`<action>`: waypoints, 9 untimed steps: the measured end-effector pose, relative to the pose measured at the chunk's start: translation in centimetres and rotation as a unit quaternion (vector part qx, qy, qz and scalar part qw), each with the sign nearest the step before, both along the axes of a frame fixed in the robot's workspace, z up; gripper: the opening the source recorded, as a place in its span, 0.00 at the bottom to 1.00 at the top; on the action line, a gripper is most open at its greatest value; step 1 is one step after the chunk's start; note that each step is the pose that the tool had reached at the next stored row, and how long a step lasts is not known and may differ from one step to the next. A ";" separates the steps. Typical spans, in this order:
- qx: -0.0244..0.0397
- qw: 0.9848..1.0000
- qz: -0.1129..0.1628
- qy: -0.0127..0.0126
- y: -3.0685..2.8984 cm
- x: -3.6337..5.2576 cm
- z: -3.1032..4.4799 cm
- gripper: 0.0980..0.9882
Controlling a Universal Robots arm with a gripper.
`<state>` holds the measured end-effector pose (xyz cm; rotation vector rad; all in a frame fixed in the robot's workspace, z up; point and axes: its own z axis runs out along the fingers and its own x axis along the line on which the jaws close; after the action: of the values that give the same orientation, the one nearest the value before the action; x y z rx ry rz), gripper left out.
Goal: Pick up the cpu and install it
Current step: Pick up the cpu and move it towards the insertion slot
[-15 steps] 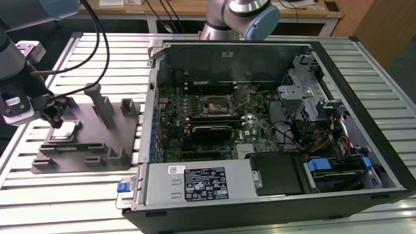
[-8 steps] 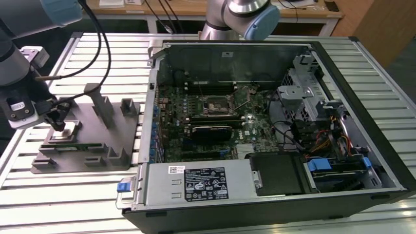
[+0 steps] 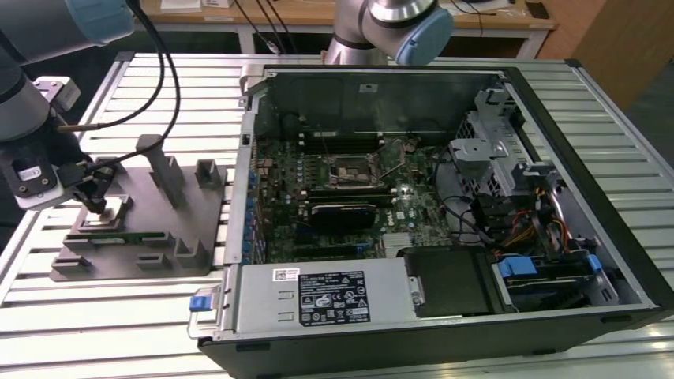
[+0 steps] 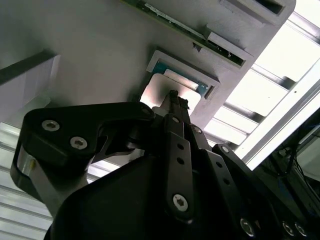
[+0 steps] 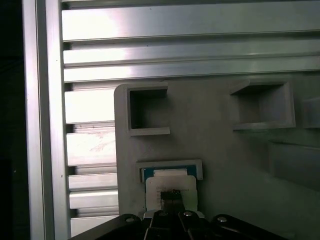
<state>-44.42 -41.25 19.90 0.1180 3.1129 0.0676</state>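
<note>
Work surface: slatted aluminium table [image 3: 106,332], with wooden benches and cables behind its far edge.
Main item on table: open computer case [image 3: 589,158] lying on its side, taking up the middle and the exterior view's right.
Case contents: green motherboard [image 3: 316,158] with a square socket [image 3: 353,172] near its centre; silver power supply box [image 3: 316,296] along the near edge.
Fixture: large grey fixture [image 3: 142,207] with upright blocks, just beside the case on the exterior view's left.
Fixture detail: two square pockets [image 5: 147,110] show in the first wrist view; a green circuit strip [image 3: 126,237] lies in a slot near the fixture's front.
Cpu location: cpu [image 5: 170,181] lies flat in a shallow framed nest on the left part of the fixture, pale metal top upward, well apart from the case and its socket.
Cpu condition: seated level in the nest, blue-green board edge visible around the metal top in both wrist views.
Arm: grey arm enters from the exterior view's left and points downward over the fixture.
Gripper position: gripper [image 5: 172,196] is directly over the middle of the cpu's top, at or just above the surface; contact cannot be confirmed.
Pincer state: fingertips drawn together, no gap seen between them, nothing clamped.
Other equipment: second arm [image 3: 400,28] stands at the far side of the table, behind the case.
</note>
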 end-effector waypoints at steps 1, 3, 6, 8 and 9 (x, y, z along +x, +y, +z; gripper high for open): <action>0.000 1.000 0.000 0.000 0.00 0.00 0.00 0.01; 0.000 1.000 0.000 0.000 0.00 0.00 -0.01 0.01; 0.000 1.000 0.000 0.000 0.00 0.00 -0.01 0.07; 0.000 1.000 0.000 0.000 0.00 0.00 -0.02 0.15; 0.000 1.000 0.000 0.000 0.00 0.00 -0.02 0.22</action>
<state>-44.42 -41.25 19.88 0.1180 3.1128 0.0676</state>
